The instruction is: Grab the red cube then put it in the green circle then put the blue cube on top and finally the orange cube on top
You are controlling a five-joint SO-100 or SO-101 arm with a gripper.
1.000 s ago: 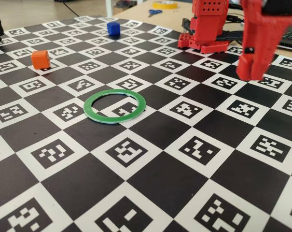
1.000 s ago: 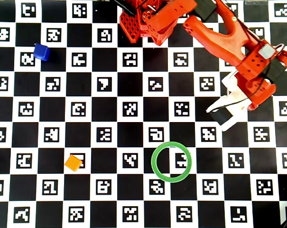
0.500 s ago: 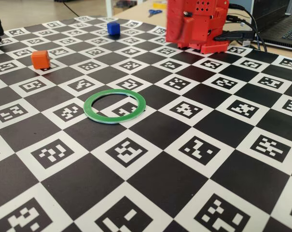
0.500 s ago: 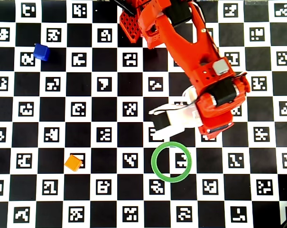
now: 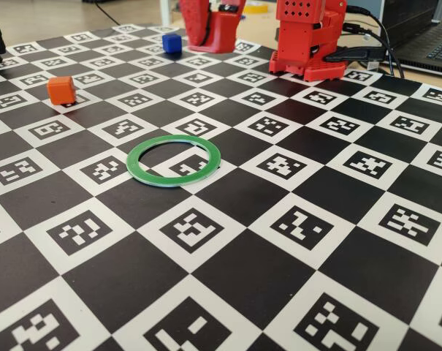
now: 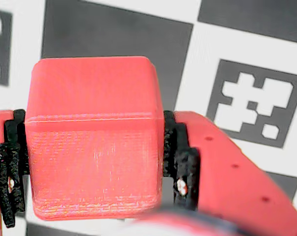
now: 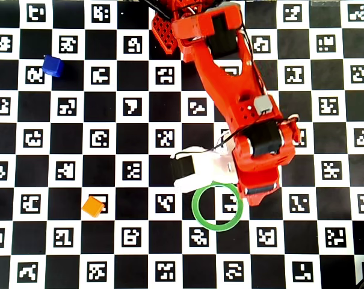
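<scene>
Two black-padded fingers (image 6: 179, 167) pinch the red cube (image 6: 94, 137) from either side in the wrist view, so the gripper (image 6: 92, 167) is clamped on it, with the cube filling the space between the jaws and standing out beyond them above the checkered marker board (image 6: 246, 29). From overhead the cube itself is hidden beneath the red arm (image 7: 230, 90) and its white wrist part; the gripper's end cannot be made out there. Just below that wrist part in the overhead view lies the green circle (image 7: 198, 212), flat on the board, its upper rim partly covered by the arm and its visible centre holding nothing but board. Farther out, to the left of the jaws in the overhead view and well apart from them, sits the orange cube (image 7: 92, 206). Farthest off, toward the upper left corner, rests the blue cube (image 7: 52, 65), well to the left of the arm's base in the fixed view (image 5: 172, 42).
</scene>
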